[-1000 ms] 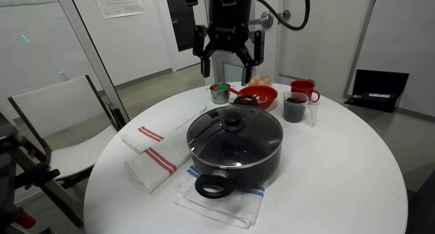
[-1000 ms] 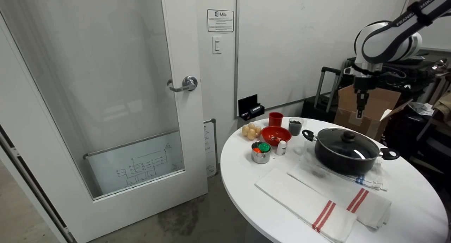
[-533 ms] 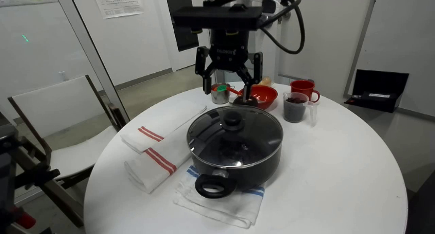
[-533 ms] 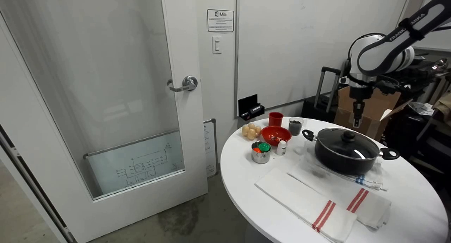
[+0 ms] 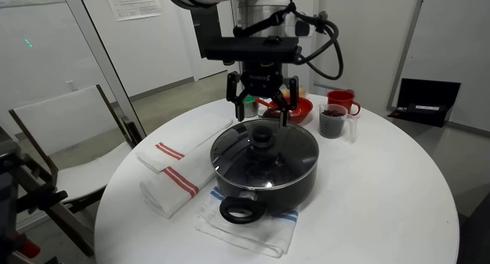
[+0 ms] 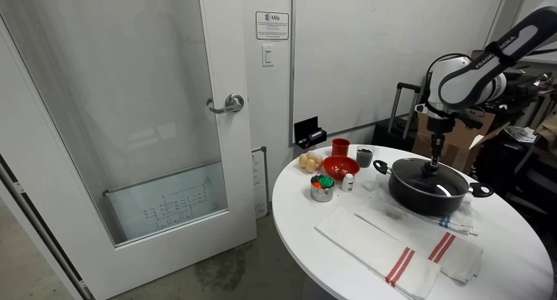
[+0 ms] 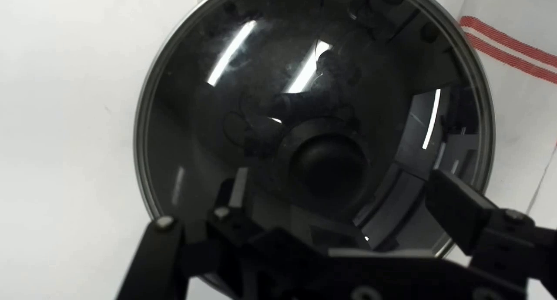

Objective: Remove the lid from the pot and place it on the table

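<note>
Two red-striped towels [image 6: 377, 250] lie beside the pot [image 5: 287, 197] on the table [image 5: 375, 179], a red bowl [image 6: 333, 164] and measuring cup [image 5: 331, 126] near one handle [image 6: 384, 164]. My claw [image 5: 262, 122] hangs, fingers [image 5: 283, 118] spread apart, near the black knob [image 5: 262, 133] of the glass lid [image 5: 264, 158] covering the pot.

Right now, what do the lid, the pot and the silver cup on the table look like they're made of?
Lid: glossy, probably glass, given its sharp reflections; its shiny rim looks like metal. Pot: even, low-gloss black, perhaps coated metal, though the finish hides what's beneath. Silver cup: likely stainless steel, judging by its grey sheen.
</note>
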